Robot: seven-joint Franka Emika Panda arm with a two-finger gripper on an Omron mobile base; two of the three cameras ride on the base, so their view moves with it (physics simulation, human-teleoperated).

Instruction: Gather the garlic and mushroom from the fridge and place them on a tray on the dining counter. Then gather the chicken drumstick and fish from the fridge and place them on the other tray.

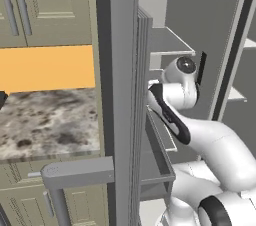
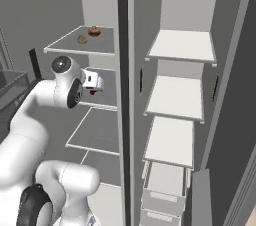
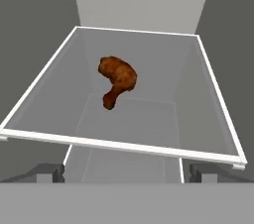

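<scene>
Brown glossy chicken drumstick (image 3: 117, 85), knobbly with a tapered bone end, lies mid-shelf on a clear white-rimmed shelf (image 3: 119, 143) inside the grey fridge (image 2: 125, 70). Gripper (image 3: 126, 172) spread wide, empty, apart from the drumstick.

I see a reddish-brown chicken drumstick (image 3: 118, 80) on a grey, white-rimmed shelf (image 3: 49, 135). The fridge (image 2: 227, 95) is grey with white shelves. The worktop (image 1: 47, 122) is mottled grey-brown marble below an orange wall (image 1: 45, 67).
</scene>
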